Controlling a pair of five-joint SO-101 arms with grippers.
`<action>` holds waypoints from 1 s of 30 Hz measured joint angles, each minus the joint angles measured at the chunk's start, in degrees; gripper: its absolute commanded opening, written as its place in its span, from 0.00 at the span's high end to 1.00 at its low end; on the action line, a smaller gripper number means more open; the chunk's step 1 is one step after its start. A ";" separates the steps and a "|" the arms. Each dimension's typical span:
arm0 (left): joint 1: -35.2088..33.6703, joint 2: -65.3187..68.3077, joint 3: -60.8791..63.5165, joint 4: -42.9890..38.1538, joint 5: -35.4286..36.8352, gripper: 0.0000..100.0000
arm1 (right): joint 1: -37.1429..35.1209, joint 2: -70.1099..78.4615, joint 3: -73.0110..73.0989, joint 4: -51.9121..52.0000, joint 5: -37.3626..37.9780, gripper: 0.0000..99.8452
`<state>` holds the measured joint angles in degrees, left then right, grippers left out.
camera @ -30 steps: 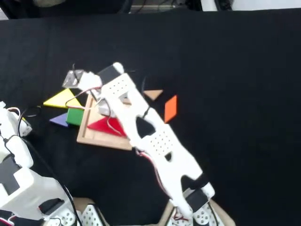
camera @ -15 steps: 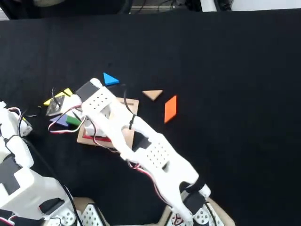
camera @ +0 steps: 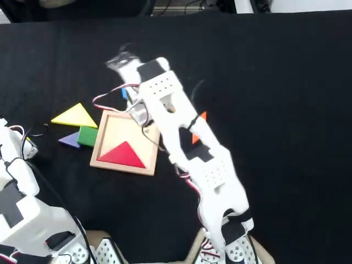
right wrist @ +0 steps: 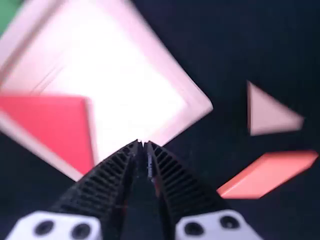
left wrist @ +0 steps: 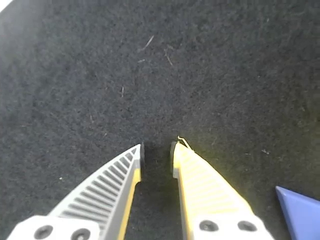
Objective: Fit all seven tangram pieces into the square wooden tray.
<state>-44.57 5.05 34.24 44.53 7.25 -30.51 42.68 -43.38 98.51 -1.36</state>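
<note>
Black cloth covers the desk, with the square wooden tray lying left of centre. A red triangle sits inside it against the near rim. Just beside the tray's left edge lie a green square, a purple piece and a yellow triangle. A blue triangle shows past the tray's far corner, partly behind the extended right arm. An orange parallelogram and a tan triangle rest apart from the tray on its right. The right gripper has its black fingers pressed together, with nothing seen between them. The left gripper hangs over bare cloth with a narrow gap between its tips, holding nothing, near a corner of the purple piece.
</note>
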 measured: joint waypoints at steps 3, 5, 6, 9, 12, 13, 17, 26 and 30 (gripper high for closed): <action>0.00 0.00 0.00 0.00 0.00 0.87 | -0.09 1.67 0.09 0.00 -3.60 0.99; 0.00 0.00 0.00 0.00 0.00 0.87 | -0.18 3.43 0.09 0.26 -5.71 0.99; 0.00 0.00 0.00 0.00 0.00 0.87 | -0.18 4.04 0.09 0.79 -6.86 0.99; 0.00 0.00 0.00 0.00 0.00 0.87 | -0.09 4.22 0.62 0.79 -7.82 0.88; 0.00 0.00 0.00 0.00 0.00 0.87 | -0.09 4.22 3.96 0.79 -6.68 0.71; 0.00 0.00 0.00 0.00 0.00 0.87 | -0.09 4.22 4.92 0.79 -8.35 0.68; 0.09 0.00 0.00 0.00 0.00 0.87 | 0.00 2.37 6.24 0.79 -14.15 0.68; 0.18 0.00 0.00 0.00 0.00 0.88 | -0.09 3.25 6.24 -0.88 -14.95 0.68; 0.18 0.00 0.00 0.00 0.00 0.88 | -0.09 6.77 5.01 -1.14 -14.95 0.68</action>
<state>-44.40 5.05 34.24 44.53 7.25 -30.59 49.45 -38.37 97.36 -16.31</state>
